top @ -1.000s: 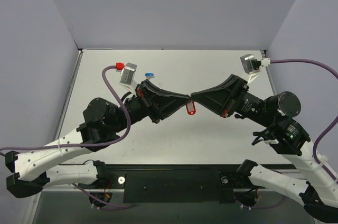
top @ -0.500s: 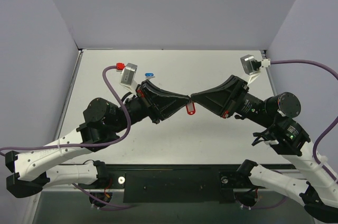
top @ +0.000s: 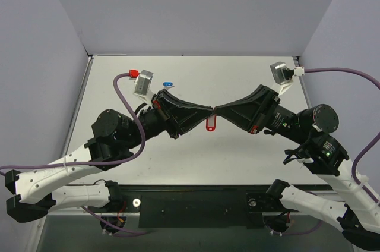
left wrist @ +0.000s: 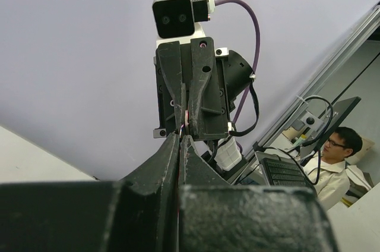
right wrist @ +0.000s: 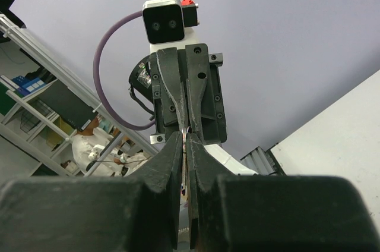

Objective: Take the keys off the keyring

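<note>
The keyring (top: 209,123), red tag dangling above the tabletop (top: 249,79), is being pinched between the left tool (top: 211,109) and right tool (top: 219,110), both closed tip to tip, seemingly for prising the unseen keys off

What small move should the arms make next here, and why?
Probably a slow twist of the right gripper against the left gripper, working the key along the ring. Both are pinched shut tip to tip, the red tag dangling beneath; key and ring are too small to distinguish.
</note>
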